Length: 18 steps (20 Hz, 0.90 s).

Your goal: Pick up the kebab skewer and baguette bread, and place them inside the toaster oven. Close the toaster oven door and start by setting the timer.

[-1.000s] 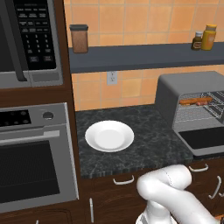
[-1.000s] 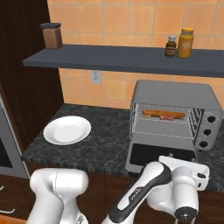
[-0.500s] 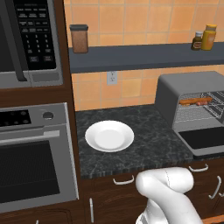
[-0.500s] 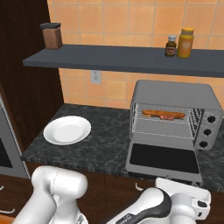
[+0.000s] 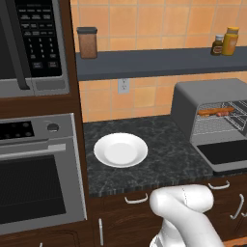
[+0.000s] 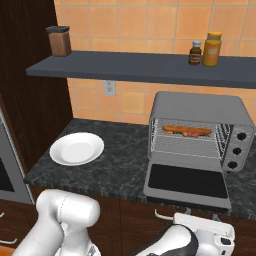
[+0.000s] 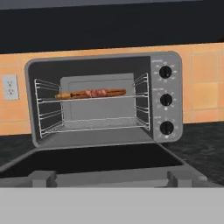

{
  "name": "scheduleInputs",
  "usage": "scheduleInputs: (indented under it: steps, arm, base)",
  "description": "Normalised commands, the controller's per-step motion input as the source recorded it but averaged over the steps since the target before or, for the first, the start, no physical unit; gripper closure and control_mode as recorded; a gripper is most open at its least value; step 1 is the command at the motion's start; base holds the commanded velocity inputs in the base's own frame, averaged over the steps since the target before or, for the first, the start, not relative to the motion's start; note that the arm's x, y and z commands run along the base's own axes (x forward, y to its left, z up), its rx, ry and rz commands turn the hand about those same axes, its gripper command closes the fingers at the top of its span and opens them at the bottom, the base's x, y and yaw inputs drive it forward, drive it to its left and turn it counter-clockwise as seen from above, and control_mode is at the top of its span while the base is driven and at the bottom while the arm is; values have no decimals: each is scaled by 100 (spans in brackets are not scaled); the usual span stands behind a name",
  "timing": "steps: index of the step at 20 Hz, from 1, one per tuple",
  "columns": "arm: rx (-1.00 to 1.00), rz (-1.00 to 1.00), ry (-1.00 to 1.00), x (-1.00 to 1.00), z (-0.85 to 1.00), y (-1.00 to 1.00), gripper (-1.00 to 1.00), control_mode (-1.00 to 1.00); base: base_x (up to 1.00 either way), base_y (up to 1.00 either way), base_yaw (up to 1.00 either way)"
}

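Observation:
The grey toaster oven (image 6: 200, 107) stands on the counter at the right with its dark glass door (image 6: 187, 181) dropped flat open. The orange-brown baguette bread (image 7: 70, 95) and the kebab skewer (image 7: 97, 92), with reddish meat chunks, lie side by side on the upper wire rack (image 7: 92, 124). Both also show in the right base view, baguette (image 6: 175, 129) and skewer (image 6: 192, 134). My gripper's hand (image 6: 204, 231) hangs below and in front of the door's front edge, facing the oven, open, holding nothing. My gripper's own grey body is close in front of the hand camera.
Three dark knobs (image 7: 166, 100) run down the oven's right panel. A white plate (image 5: 120, 150) sits on the dark counter to the left. A built-in steel oven (image 5: 36, 183) and microwave (image 5: 29, 43) fill the left. A shelf (image 6: 150, 67) above carries jars.
My hand has dropped from beside the open door's front edge to below it, in front of the cabinet. The food, the door and the plate have stayed put.

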Motion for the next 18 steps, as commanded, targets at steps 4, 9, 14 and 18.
scheduleInputs:
  steps: [4, 9, 14, 18]
  arm:
    - [0, 7, 0, 0, -46, 0, -100, -100]
    - [0, 0, -2, 12, -39, 0, -100, -100]
    - [0, 0, -2, 20, -27, 0, -100, -100]
    - [0, 0, -1, 20, -24, 0, -100, -100]
  base:
    - [0, 0, 0]
    - [0, 0, 0]
    - [0, 0, 0]
    - [0, 0, 0]
